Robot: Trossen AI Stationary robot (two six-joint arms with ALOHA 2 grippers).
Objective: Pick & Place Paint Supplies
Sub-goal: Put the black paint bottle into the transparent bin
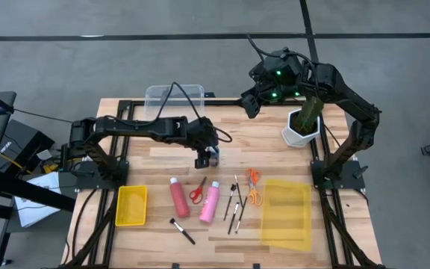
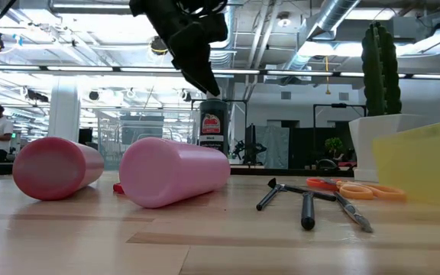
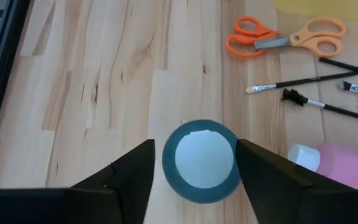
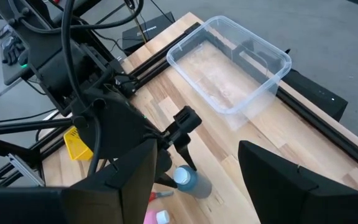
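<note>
The small dark bottle with a white cap stands upright on the table's middle. My left gripper hovers open just above it, one finger on each side of the cap; in the low view the fingertips end above the bottle. Nearer lie the red bottle, pink bottle, red scissors, orange scissors and several thin brushes. One more brush lies by the near edge. My right gripper waits open, raised over the far edge.
A clear plastic box sits at the far edge. A small yellow tray lies near left, a larger yellow tray near right. The green plant in its white pot stands far right, beside my right arm.
</note>
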